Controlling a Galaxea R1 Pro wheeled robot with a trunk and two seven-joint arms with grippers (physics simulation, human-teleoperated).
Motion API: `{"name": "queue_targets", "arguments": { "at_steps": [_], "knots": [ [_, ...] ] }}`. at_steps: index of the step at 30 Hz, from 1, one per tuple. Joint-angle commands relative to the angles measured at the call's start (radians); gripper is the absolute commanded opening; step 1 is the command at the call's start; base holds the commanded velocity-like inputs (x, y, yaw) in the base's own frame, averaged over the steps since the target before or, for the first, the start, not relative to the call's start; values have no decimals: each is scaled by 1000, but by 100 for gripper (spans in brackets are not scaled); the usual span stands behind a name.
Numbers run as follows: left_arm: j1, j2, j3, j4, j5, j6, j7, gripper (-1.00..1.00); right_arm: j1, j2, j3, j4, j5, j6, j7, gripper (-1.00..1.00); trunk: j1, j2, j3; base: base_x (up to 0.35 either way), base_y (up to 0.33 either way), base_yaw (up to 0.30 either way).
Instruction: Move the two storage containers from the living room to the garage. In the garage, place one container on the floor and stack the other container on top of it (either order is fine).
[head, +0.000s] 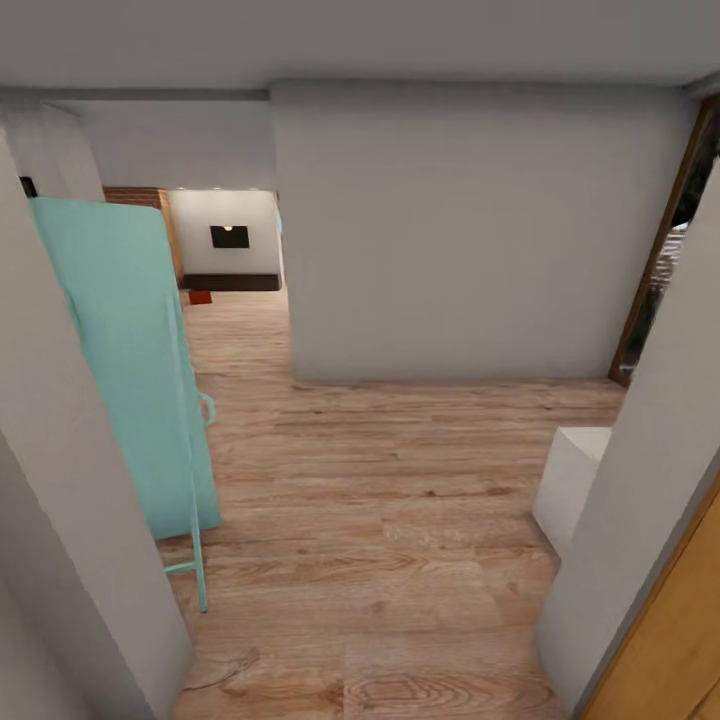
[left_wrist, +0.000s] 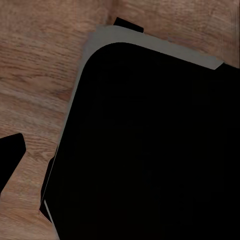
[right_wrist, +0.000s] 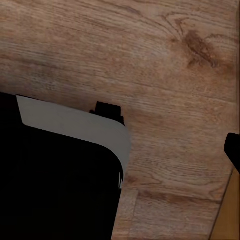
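Hallway viewed toward living room (head: 225, 250); red storage container (head: 200, 297) glimpsed on wood floor (head: 380, 500) beyond turquoise rack (head: 130, 370), below TV (head: 229, 236). Nothing moved yet, apparently. Jaws' state cannot be told.

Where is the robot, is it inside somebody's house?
Probably yes: it looks like a hallway in a home. There is a wood plank floor, plain white walls, and far off a room with a black TV.
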Motion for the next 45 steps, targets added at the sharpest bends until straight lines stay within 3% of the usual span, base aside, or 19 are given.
{"name": "queue_targets", "arguments": {
  "at_steps": [1, 45],
  "knots": [
    [0, 0, 1, -3, 4, 7, 3, 100, -1, 1, 8, 3, -9, -5, 1, 100, 1, 0, -1, 323, 0, 0],
    [0, 0, 1, -3, 4, 7, 3, 100, -1, 1, 8, 3, -9, -5, 1, 100, 1, 0, -1, 323, 0, 0]
  ]
}}
